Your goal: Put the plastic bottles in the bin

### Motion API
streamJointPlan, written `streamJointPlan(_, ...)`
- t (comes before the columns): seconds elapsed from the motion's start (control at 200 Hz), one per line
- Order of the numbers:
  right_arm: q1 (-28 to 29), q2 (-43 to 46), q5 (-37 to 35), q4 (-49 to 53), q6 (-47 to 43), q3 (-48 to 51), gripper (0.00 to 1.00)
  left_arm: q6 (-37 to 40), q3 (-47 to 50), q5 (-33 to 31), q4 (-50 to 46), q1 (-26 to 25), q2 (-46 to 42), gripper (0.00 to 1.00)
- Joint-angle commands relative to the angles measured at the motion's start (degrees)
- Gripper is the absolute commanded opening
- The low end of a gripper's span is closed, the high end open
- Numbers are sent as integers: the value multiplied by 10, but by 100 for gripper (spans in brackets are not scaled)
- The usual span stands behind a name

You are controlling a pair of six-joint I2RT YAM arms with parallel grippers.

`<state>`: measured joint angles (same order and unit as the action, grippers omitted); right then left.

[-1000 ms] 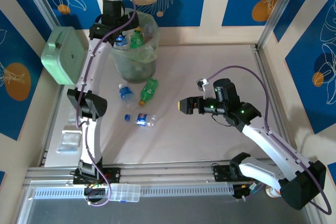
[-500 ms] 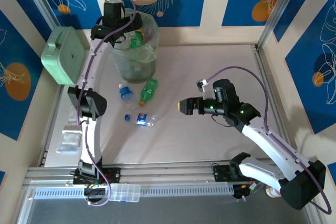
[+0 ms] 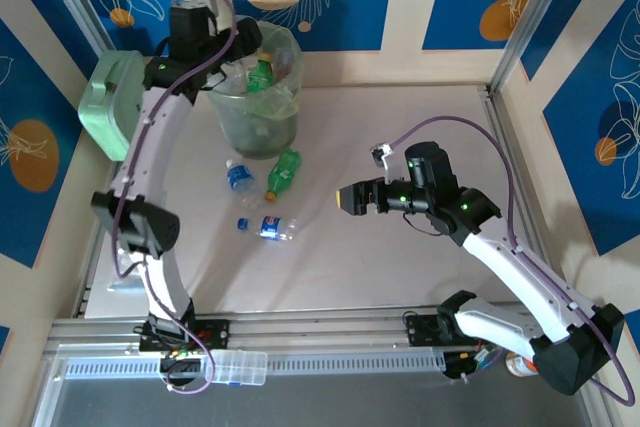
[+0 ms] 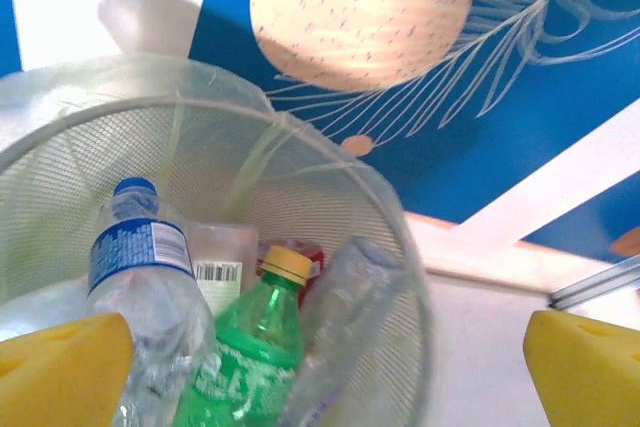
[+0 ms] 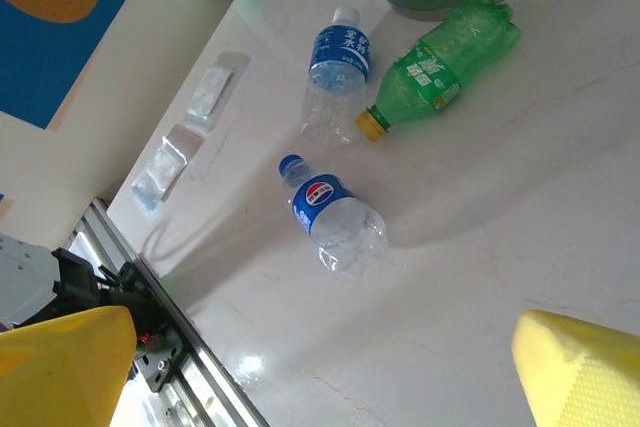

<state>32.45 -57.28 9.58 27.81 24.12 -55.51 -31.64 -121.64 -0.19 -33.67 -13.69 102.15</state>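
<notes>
The left tool [image 4: 320, 372] hung open above the tall round translucent grey-green plastic bin [image 3: 252, 127], far left, with green and clear plastic bottles [image 4: 245, 357] inside. Three small loose bottles [image 5: 335, 217] lay on the white desk [image 3: 400, 127] nearby, the right tool [image 5: 320, 372] open to their right.

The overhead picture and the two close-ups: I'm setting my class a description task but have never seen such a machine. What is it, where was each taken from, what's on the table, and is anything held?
These are two robot arms bolted at the near edge of the table, each ending in a two-finger claw. The overhead picture looks down from above and behind them; each close-up comes from a camera on one wrist. The left claw hangs open over the bin, which already holds bottles. The right claw is open above the table, holding nothing. Three bottles lie on the table: a clear bottle with a blue label, a green bottle, and a crushed bottle. A mint-green box sits at the left.
</notes>
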Motion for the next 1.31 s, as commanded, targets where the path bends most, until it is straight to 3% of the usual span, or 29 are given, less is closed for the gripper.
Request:
streamJointPlan(0.0,14,-3,13,9,-19,-8,98,-63,111,-4,33,-9,-83,99)
streamJointPlan(0.21,57,-34,-48,6,-34,0,96,-164,375,-48,57,-17,-249,99)
streamJointPlan(0.475,99,-167,-50,45,-83,-49,95,-284,569,-132,-73,-21,-366,99)
streamJointPlan(0.605,115,-247,-71,39,-128,-80,96,-316,607,-151,-125,-20,-395,99)
streamJointPlan(0.745,139,-346,-99,31,-173,-121,97,-310,649,-161,-115,-19,-437,99)
streamJointPlan(1.025,164,-473,-74,26,-217,-212,96,-270,684,-206,-112,-19,-500,99)
streamJointPlan(1.3,215,-581,-180,56,-286,-274,94,-283,676,-174,-104,-20,-497,99)
